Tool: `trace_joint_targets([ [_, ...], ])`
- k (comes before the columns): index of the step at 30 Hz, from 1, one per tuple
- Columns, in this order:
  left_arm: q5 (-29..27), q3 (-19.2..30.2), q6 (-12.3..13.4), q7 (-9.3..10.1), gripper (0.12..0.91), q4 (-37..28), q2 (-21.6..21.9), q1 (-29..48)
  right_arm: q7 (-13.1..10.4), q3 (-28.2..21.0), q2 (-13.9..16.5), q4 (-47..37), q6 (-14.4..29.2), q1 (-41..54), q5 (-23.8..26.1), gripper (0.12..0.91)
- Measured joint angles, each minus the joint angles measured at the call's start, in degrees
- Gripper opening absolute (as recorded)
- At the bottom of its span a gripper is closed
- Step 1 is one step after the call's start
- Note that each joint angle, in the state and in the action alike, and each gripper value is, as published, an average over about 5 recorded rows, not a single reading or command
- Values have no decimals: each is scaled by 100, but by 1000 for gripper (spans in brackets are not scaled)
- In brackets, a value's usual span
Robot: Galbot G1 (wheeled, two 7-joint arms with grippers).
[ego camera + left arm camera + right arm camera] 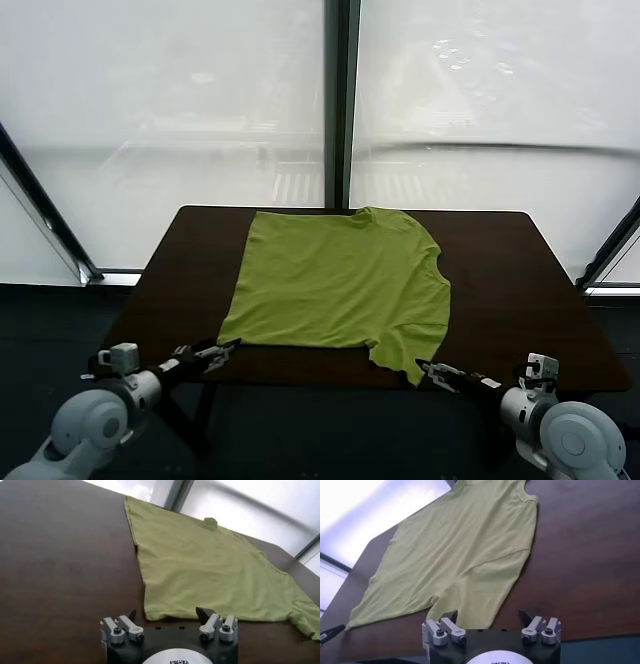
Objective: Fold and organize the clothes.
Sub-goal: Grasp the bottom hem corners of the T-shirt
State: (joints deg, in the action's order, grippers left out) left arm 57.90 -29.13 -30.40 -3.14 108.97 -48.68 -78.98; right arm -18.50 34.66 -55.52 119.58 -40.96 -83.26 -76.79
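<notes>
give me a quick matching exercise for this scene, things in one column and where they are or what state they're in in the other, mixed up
Things:
1. T-shirt
2. left gripper
3. right gripper
4. table

Places or states:
A. open, at the shirt's near left corner
B. dark brown, bearing the shirt
C. lime green, spread flat
D. open, at the near sleeve on the right side

Pairs: 1-C, 2-A, 3-D, 4-B

The lime-green T-shirt lies spread flat, one sleeve reaching the table's near edge.
</notes>
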Motion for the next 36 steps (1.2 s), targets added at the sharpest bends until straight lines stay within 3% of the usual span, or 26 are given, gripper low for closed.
trace_joint_targets([
  [7,-8,18,19,7,907,-31,-24,19,2,-72,-68,-53,12,44,45,510],
  [12,-15,25,33,10,888,-38,-30,14,11,-93,-93,-116,28,47,75,482],
  [18,-23,26,38,10,824,-39,-41,-8,18,-92,-111,-171,52,48,87,453],
  [36,-31,38,32,2,570,-67,-105,-20,11,-162,-210,-312,70,83,160,194],
])
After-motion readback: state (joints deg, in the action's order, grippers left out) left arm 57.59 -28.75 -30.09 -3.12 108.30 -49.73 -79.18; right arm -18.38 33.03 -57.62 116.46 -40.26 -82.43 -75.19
